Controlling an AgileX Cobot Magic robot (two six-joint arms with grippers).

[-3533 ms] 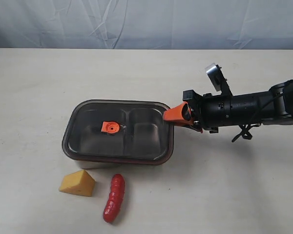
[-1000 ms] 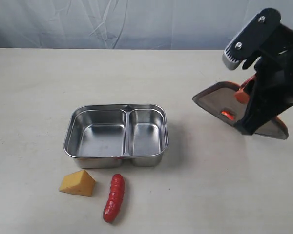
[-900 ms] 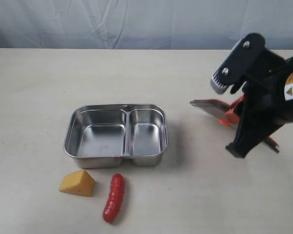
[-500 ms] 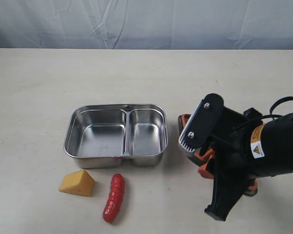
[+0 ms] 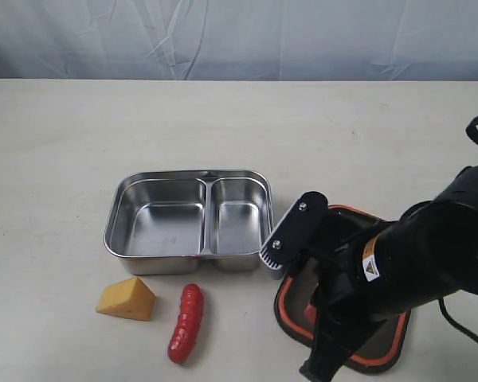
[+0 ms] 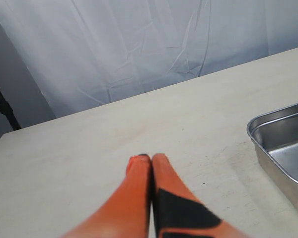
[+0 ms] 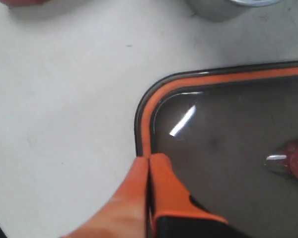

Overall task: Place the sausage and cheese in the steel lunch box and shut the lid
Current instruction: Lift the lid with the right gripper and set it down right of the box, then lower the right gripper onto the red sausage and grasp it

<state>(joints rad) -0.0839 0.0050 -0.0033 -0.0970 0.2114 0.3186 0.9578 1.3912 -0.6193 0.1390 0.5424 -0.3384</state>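
I've laid the lid point(image 7: 228, 129), just lifted off the steel lunch box point(image 5: 190, 215), seal-up on the table point(image 5: 64, 143) beside it; my right hand point(image 7: 149, 159) is shut and empty above its rim. The sausage point(image 5: 186, 322) and cheese point(image 5: 127, 298) are waiting outside.

Bright, even light; wrist foregrounds blurred

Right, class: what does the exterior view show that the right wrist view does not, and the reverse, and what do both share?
Exterior only: the cheese and the two empty compartments of the steel lunch box. Right wrist only: the right gripper's shut, empty fingers above the orange-sealed rim of the lid. Both: the lid lying seal-up on the table beside the box, though the wrist view catches only the box's corner.
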